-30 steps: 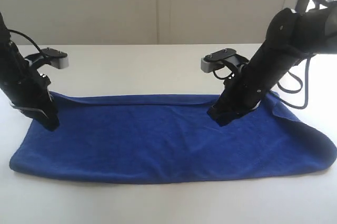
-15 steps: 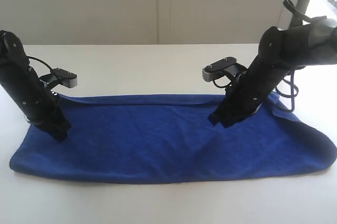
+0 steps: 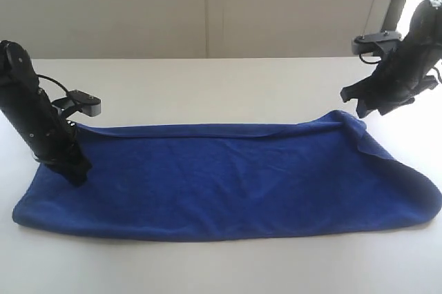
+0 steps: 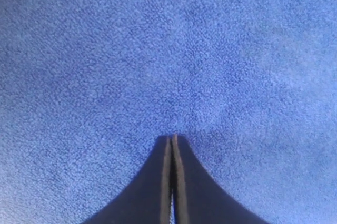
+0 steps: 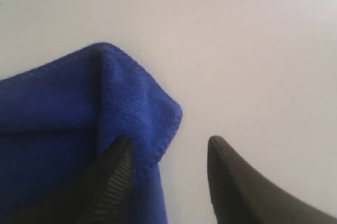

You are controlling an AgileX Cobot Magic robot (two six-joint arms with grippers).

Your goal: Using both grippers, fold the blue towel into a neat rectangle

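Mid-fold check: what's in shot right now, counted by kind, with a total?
Blue towel: 1
Grippers: 2 (left gripper shut, tip down on the towel; right gripper open, at the towel's corner)
White table: 1
Total: 4

Soft even daylight, window glare upper right, slight blur

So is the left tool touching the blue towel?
Touching. Exterior view: the shut left tool rests its tip on the blue towel near its left end.
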